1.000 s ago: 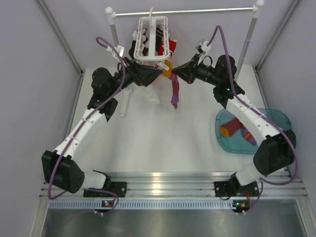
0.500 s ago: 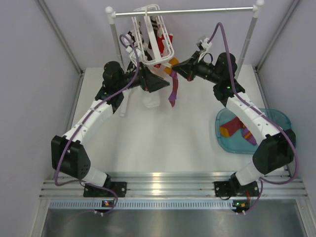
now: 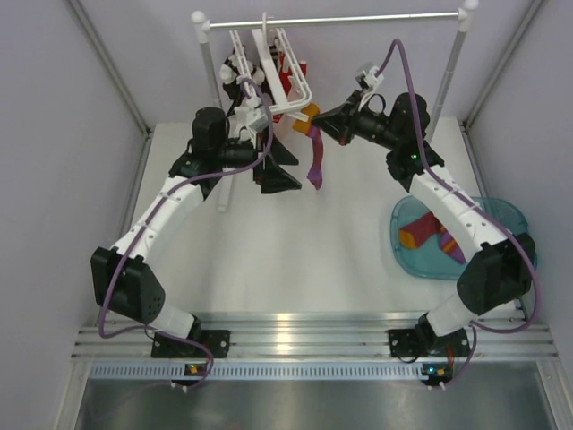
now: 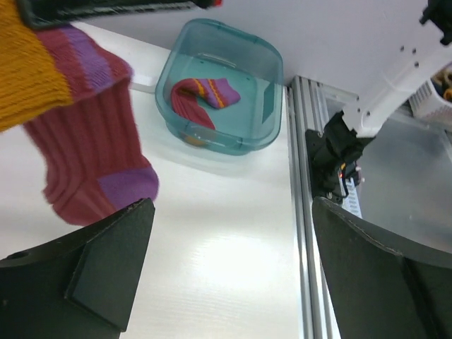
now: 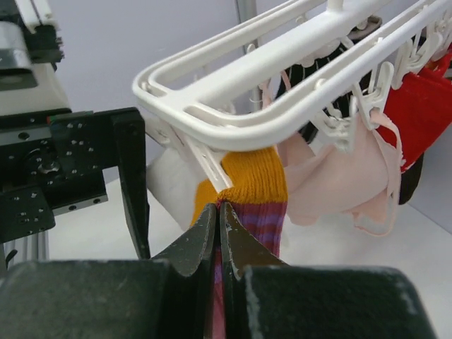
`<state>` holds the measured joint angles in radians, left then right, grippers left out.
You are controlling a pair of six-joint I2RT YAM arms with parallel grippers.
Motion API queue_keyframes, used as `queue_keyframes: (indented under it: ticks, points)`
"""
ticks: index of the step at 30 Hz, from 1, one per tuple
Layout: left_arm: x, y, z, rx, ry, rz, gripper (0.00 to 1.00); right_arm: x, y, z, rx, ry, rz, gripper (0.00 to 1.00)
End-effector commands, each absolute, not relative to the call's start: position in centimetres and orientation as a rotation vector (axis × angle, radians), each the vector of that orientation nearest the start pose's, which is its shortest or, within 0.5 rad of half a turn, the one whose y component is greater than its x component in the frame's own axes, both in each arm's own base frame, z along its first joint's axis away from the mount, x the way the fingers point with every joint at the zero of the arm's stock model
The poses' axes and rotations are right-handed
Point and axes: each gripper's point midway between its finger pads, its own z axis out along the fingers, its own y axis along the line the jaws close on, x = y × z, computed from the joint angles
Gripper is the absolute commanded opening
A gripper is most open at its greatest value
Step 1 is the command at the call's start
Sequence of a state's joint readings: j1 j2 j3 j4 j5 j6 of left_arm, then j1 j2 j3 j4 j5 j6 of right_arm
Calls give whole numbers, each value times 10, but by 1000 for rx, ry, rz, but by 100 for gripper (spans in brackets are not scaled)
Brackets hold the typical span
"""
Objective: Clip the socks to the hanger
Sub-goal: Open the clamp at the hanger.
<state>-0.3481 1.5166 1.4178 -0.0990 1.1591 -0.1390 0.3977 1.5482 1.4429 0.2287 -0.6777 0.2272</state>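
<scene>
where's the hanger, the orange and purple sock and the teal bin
hanger [image 5: 304, 56], right wrist view, on a long bar of the frame
orange and purple sock [image 5: 256, 176], right wrist view, on its orange part
teal bin [image 4: 233, 143], left wrist view, on its near wall

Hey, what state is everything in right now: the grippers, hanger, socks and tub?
Hanger: hooked on the rail, tilted.
Left gripper: open, empty.
Right gripper: shut on orange-purple sock.
Orange-purple sock: hanging limp at the hanger's corner.
Red sock: clipped to hanger.
Tub: upright, socks inside.
</scene>
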Motion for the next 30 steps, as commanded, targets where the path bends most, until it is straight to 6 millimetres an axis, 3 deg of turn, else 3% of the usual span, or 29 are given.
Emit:
queue_keyframes:
  ticks: [1, 5, 8, 9, 10, 12, 14, 18, 23, 30]
  points:
    - [272, -276, 348, 1270, 1301, -1293, 98, 385, 296, 428, -723, 1298, 970, 0]
    - [268, -272, 341, 1308, 1251, -1209, 98, 383, 297, 430, -724, 1296, 976, 0]
    - [275, -271, 340, 1212, 1335, -1197, 93, 378, 298, 433, -718, 1294, 1001, 0]
    - [285, -273, 334, 1104, 1401, -1174, 91, 377, 298, 432, -712, 1301, 1012, 0]
    - [281, -269, 351, 1059, 1348, -1129, 91, 377, 298, 434, -707, 1297, 1018, 0]
    - [281, -268, 347, 935, 1376, -1092, 93, 374, 301, 434, -698, 1305, 1044, 0]
    - [288, -263, 366, 833, 1334, -1014, 93, 372, 305, 434, -692, 1305, 1063, 0]
    - [306, -254, 378, 609, 1409, -1019, 94, 360, 320, 438, -690, 1302, 1128, 0]
    - [322, -250, 394, 524, 1369, -981, 96, 347, 341, 437, -693, 1308, 1196, 0]
    - [340, -251, 396, 486, 1366, -956, 93, 331, 373, 440, -709, 1294, 1284, 0]
